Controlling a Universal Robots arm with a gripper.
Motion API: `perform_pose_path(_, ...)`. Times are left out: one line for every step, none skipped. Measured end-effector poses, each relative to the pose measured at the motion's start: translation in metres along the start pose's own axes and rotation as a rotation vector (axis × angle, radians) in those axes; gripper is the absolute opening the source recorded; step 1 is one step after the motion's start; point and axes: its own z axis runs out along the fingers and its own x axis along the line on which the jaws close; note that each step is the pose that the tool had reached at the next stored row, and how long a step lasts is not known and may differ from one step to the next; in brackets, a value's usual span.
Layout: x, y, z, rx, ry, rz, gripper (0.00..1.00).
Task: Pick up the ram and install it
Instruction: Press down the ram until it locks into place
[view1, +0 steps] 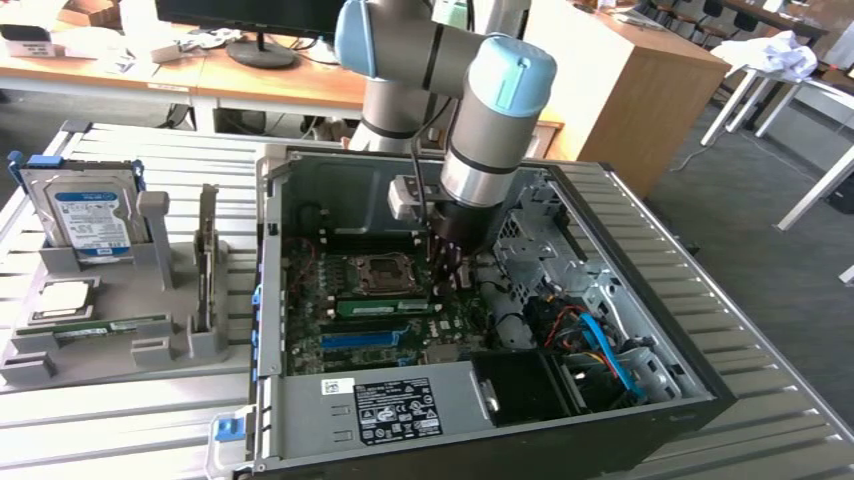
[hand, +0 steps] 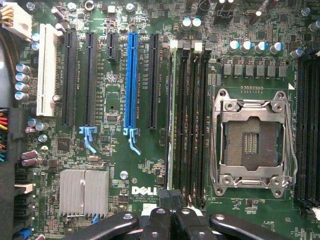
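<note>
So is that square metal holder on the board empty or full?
Empty: the socket shows bare contacts, no chip inside its frame.

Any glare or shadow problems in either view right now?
Exterior view: even daylight, the case interior shaded beside the arm, mild sheen on the slatted table. Wrist view: motherboard evenly lit, small glints on the CPU socket frame; the hand looks dark.

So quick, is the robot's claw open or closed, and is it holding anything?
Gripper: closed, down inside the computer case over the memory slots; it holds nothing.
</note>
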Motion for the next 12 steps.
perform_pose_path(0.0, 0.0, -0.0001, 0.0001, 0.0, 0.0, 0.1)
perform_pose_path(-0.0001, 0.0001, -0.0007, 0.0, -0.0008, 0.0, 0.1)
perform_pose_path(0.0, 0.0001, -0.0031, 0.0002, -0.0006, 0.0, 0.1)
perform_pose_path(0.0002, 0.0002, -0.006, 0.0003, -0.0001, 0.0, 0.1)
perform_pose_path(0.0002, 0.0002, -0.0081, 0.0003, -0.0001, 0.0, 0.1)
perform_pose_path(0.0003, 0.0002, -0.0093, 0.0002, 0.0, 0.0, 0.1)
perform_pose_path(0.0002, 0.0002, -0.0093, 0.0003, -0.0003, 0.0, 0.1)
perform_pose_path(0.0001, 0.0002, -0.0093, 0.0003, -0.0002, 0.0, 0.1)
perform_pose_path(-0.0001, 0.0001, -0.0092, 0.0003, -0.0015, 0.0, 0.1)
perform_pose_path(-0.0003, 0.0001, -0.0089, 0.0004, -0.0035, 0.0, 0.1)
perform_pose_path(-0.0005, 0.0002, -0.0085, 0.0003, -0.0058, 0.0, 0.1)
perform_pose_path(-0.0005, 0.0002, -0.0077, 0.0004, -0.008, 0.0, 0.1)
